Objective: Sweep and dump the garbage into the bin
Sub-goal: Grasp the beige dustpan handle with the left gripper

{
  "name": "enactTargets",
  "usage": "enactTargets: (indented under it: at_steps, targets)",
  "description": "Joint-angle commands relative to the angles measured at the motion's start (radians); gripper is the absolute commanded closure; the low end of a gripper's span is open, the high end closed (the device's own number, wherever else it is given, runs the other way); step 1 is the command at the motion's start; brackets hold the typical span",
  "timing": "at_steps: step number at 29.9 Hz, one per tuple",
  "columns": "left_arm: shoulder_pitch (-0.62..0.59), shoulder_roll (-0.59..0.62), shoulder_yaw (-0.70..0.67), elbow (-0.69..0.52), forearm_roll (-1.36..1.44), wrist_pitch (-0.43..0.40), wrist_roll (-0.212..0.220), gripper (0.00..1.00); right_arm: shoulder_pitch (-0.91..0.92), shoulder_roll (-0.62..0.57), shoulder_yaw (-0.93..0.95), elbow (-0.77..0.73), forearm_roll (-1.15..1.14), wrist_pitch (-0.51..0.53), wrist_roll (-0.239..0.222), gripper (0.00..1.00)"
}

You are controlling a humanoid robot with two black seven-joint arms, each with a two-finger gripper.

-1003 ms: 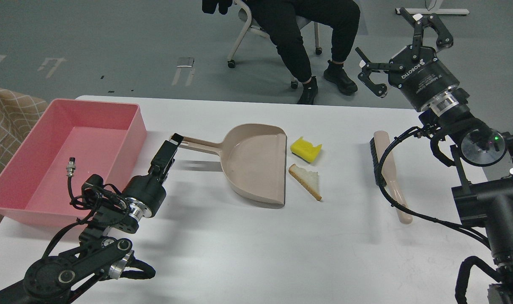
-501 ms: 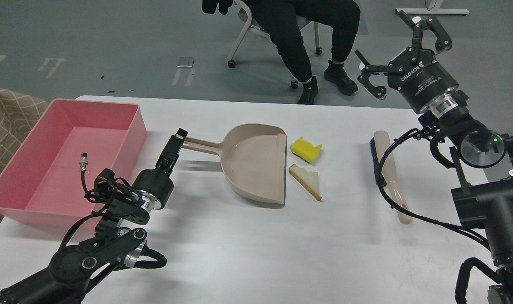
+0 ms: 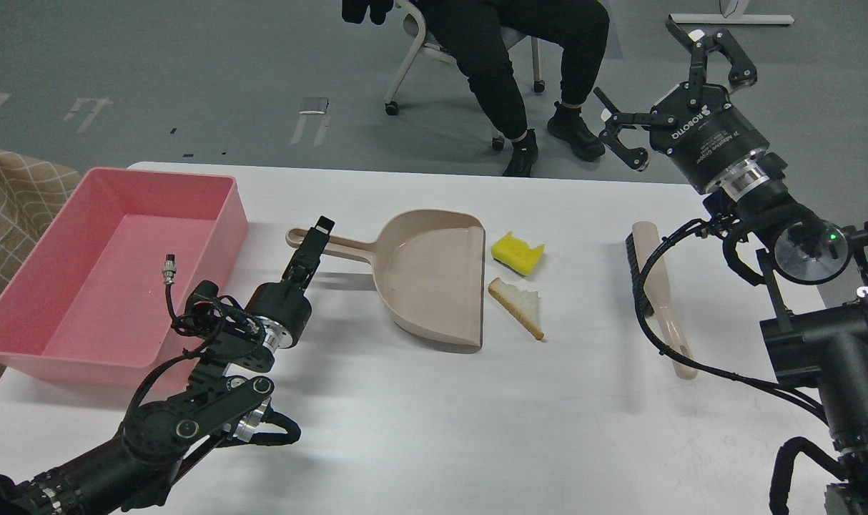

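Note:
The yellow sponge chunk (image 3: 518, 252) and the torn bread slice (image 3: 518, 304) lie on the white table, just right of the open mouth of the beige dustpan (image 3: 434, 272). The pink bin (image 3: 159, 176) stands at the table's left end. My left gripper (image 3: 318, 234) points forward over the dustpan's handle (image 3: 348, 247), near its end. It is seen edge-on, so its fingers cannot be told apart. My right gripper (image 3: 666, 93) is open and empty, raised high above the table's far right edge. A beige brush (image 3: 659, 293) with black bristles lies below it.
A person in black sits on a chair (image 3: 420, 50) beyond the table's far edge. A checked cloth (image 3: 12, 207) is left of the bin. A loose cable connector (image 3: 168, 266) sticks up from my left arm in front of the bin. Bare table lies in front of the dustpan.
My left arm has moved right and forward, bringing its gripper from left of the dustpan's handle end onto the handle. My right gripper has drifted slightly left and down.

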Motion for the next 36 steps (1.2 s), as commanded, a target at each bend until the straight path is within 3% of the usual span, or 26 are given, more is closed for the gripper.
enactTargets:
  at_steps: [1, 15, 17, 22, 27, 36]
  targets:
    - [-0.013, -0.007, 0.001, 0.043, -0.001, 0.0, -0.009, 0.11, -0.001, 0.0, 0.0, 0.0, 0.0, 0.0, 0.0, 0.0]
    - [-0.044, -0.065, 0.002, 0.106, -0.001, 0.0, -0.012, 0.17, 0.003, 0.0, 0.0, -0.002, 0.0, 0.0, -0.001, 0.0]
    - [-0.044, -0.071, 0.002, 0.112, -0.001, 0.0, -0.012, 0.24, 0.003, 0.0, 0.0, -0.002, 0.0, 0.0, 0.0, 0.0]
    - [-0.047, -0.085, 0.004, 0.126, -0.001, 0.0, -0.012, 0.27, 0.003, 0.0, 0.0, 0.0, 0.0, 0.0, -0.001, 0.0]
    - [-0.045, -0.086, 0.004, 0.128, -0.001, 0.0, -0.012, 0.4, 0.005, 0.0, 0.0, 0.0, 0.0, 0.0, -0.001, 0.0]
    - [-0.045, -0.086, 0.004, 0.132, -0.008, 0.0, -0.012, 0.52, 0.002, 0.0, 0.0, 0.001, 0.0, 0.0, 0.0, 0.0]
